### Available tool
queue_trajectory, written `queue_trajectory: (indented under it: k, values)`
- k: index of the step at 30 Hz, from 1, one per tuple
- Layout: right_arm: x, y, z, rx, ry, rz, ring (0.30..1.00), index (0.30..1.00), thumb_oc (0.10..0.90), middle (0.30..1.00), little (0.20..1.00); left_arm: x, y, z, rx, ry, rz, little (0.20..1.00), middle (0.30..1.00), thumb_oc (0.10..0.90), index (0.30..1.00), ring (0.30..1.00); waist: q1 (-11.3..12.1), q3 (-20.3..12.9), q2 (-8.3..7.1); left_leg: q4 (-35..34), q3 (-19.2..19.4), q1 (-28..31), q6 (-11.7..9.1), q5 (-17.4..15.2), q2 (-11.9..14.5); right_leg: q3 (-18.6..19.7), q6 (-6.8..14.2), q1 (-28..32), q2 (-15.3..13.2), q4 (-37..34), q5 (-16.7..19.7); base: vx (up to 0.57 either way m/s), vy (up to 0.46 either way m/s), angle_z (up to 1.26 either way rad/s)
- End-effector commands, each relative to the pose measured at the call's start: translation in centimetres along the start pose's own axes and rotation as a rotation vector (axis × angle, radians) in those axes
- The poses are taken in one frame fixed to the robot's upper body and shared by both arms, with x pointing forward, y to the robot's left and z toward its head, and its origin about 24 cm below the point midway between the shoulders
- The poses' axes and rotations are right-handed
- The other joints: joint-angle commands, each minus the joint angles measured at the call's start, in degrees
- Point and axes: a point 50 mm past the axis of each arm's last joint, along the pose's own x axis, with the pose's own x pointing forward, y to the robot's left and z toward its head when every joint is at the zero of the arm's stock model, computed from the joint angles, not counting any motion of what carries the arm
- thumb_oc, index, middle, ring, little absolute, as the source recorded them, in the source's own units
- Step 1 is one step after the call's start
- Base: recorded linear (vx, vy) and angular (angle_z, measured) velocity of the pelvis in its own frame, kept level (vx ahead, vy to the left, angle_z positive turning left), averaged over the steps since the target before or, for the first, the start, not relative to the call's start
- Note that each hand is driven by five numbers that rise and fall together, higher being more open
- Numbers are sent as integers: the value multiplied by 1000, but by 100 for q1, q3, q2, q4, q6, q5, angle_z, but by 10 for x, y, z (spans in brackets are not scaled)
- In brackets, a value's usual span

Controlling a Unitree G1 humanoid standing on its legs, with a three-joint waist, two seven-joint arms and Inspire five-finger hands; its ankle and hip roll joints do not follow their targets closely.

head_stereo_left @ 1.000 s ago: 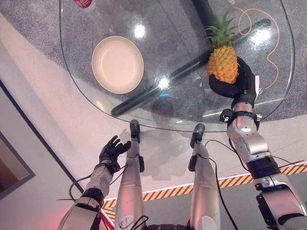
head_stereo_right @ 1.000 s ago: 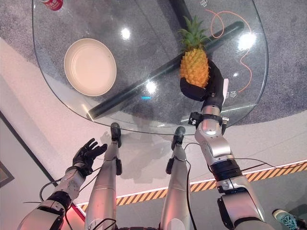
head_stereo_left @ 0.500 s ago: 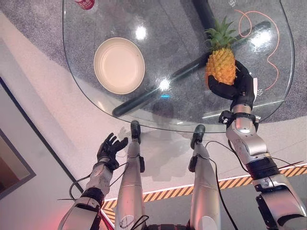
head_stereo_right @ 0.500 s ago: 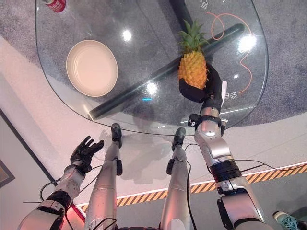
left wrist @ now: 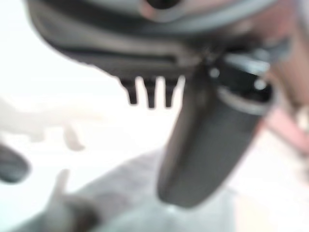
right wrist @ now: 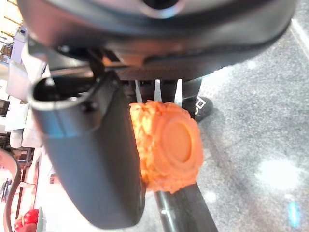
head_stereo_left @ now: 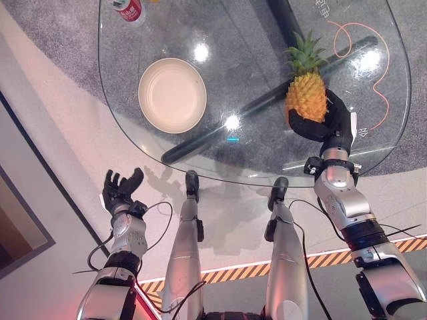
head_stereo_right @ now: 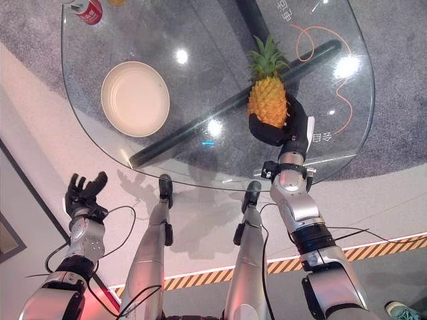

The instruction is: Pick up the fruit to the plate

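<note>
Right robot hand [head_stereo_left: 327, 123] around pineapple lying on its side

The right hand [head_stereo_left: 329, 124] covered the lower part of the pineapple [head_stereo_left: 306, 97], so its base was hidden in the eye views. A red can [head_stereo_left: 127, 9] at the upper left was cut off by the top edge. The left wrist view was blurred; the left hand [left wrist: 203, 140] showed only as a dark shape.

Right robot hand [head_stereo_left: 328, 121] curled, gripping; left robot hand [head_stereo_left: 119, 193] raised, fingers spread.
</note>
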Motion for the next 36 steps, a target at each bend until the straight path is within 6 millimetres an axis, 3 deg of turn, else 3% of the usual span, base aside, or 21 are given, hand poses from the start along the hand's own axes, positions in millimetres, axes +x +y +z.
queue_trajectory:
  k: [1, 2, 4, 7, 16, 26, 36]
  values:
    - [-4, -1, 50, 96, -276, 2, 300, 300, 100, 300, 200, 17, -2, 75, -97, -335, 60, 900, 900, 800, 900, 900, -76, -74, -110, 450, 10, -108, 77, -397, -75, -259, -257, -107, 156, -101, 122, 0, 0, 0]
    - [-4, -1, 50, 96, -276, 2, 300, 300, 100, 300, 200, 17, -2, 75, -97, -336, 60, 900, 900, 800, 900, 900, -76, -74, -111, 451, 10, -110, 77, -398, -75, -258, -257, -109, 156, -100, 122, 0, 0, 0]
    - [-7, 4, 61, 112, -334, 7, 300, 300, 100, 300, 200, 9, -27, 101, -152, -477, 7, 900, 900, 800, 900, 900, -87, -74, -111, 455, 11, -153, 72, -405, -65, -235, -263, -144, 176, -90, 107, 0, 0, 0]
    - [-10, 6, 65, 122, -359, 11, 300, 300, 100, 300, 200, 0, -40, 111, -166, -547, -36, 900, 900, 800, 900, 900, -81, -74, -115, 431, 15, -157, 74, -403, -58, -228, -261, -140, 181, -113, 116, 0, 0, 0]
    - [-16, 11, 81, 151, -446, 45, 300, 300, 100, 300, 200, -38, -95, 139, -273, -696, -386, 900, 900, 800, 900, 900, -79, -74, -117, 397, 12, -168, 90, -386, -65, -232, -240, -109, 157, -166, 175, 0, 0, 0]
    - [-24, 16, 101, 134, -597, 69, 300, 300, 100, 300, 200, -65, -128, 143, -261, -688, -712, 900, 900, 800, 900, 900, -95, -74, -105, 352, 29, -98, 115, -406, -81, -235, -194, -22, 124, -226, 202, 0, 0, 0]
    - [-32, 21, 126, -10, -776, 58, 300, 300, 100, 300, 200, -78, -157, 131, -253, -524, -987, 900, 900, 800, 900, 900, -167, -74, -120, 374, 73, -106, 126, -423, -67, -170, -141, -33, 130, -261, 253, 0, 0, 0]
